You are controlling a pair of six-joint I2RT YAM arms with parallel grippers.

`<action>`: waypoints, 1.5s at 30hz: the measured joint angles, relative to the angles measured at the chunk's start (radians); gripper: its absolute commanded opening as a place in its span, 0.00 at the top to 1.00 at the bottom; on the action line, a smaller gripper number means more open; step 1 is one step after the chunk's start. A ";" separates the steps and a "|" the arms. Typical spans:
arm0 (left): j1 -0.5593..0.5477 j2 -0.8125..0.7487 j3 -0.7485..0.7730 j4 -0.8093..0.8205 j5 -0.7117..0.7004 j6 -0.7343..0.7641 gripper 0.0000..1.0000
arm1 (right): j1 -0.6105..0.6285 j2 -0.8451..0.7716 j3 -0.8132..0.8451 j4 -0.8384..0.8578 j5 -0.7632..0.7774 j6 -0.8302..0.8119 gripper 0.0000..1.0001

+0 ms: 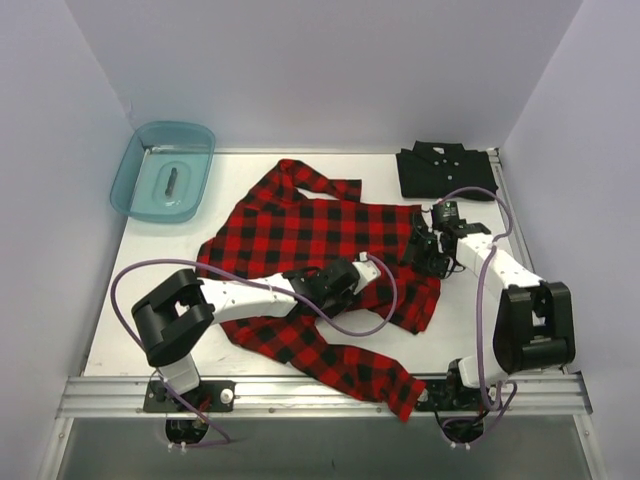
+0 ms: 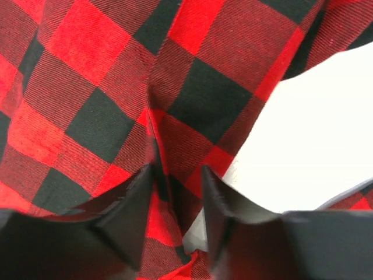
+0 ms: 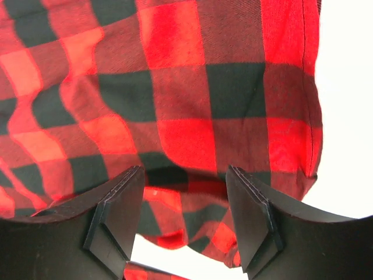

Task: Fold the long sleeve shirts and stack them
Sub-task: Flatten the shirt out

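The red-and-black plaid shirt [image 1: 300,230] lies spread and rumpled across the middle of the table, with one sleeve [image 1: 385,380] hanging over the front edge. The black shirt [image 1: 445,170] lies folded at the back right. My left gripper [image 1: 347,278] is low on the plaid's middle. In the left wrist view its narrow jaws [image 2: 176,170] are closing around a raised ridge of plaid [image 2: 157,192]. My right gripper [image 1: 422,250] is at the plaid's right edge. In the right wrist view it [image 3: 185,172] is open, straddling the plaid's hem [image 3: 192,221].
A translucent teal bin [image 1: 165,170] stands at the back left, overhanging the table's edge. Bare white table [image 1: 150,300] shows at the left and bare table [image 1: 470,320] to the right of the plaid. Purple cables loop over both arms.
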 measured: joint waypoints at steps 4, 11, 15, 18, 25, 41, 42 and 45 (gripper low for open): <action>-0.003 0.001 0.000 0.006 -0.008 0.008 0.73 | -0.006 0.062 0.000 0.035 -0.003 0.003 0.42; -0.012 -0.014 -0.027 0.019 0.008 0.013 1.00 | -0.019 0.182 0.024 0.077 -0.010 0.008 0.43; -0.027 -0.080 -0.090 0.015 0.088 0.002 1.00 | -0.021 0.251 0.085 0.077 -0.015 0.021 0.44; -0.049 -0.130 -0.129 0.012 0.159 -0.013 1.00 | -0.022 0.315 0.163 0.084 -0.018 0.027 0.44; -0.089 -0.166 -0.159 -0.042 0.330 -0.059 1.00 | -0.033 0.453 0.338 0.090 -0.026 0.033 0.44; -0.081 -0.238 -0.109 -0.245 0.441 -0.197 0.21 | -0.021 0.073 0.158 -0.047 0.050 -0.023 0.41; -0.035 -0.267 -0.099 -0.244 0.436 -0.212 0.21 | -0.018 0.024 0.148 -0.048 0.054 -0.023 0.41; 0.158 -0.359 -0.080 -0.234 0.420 -0.262 0.21 | -0.011 -0.099 0.097 -0.047 0.055 -0.007 0.41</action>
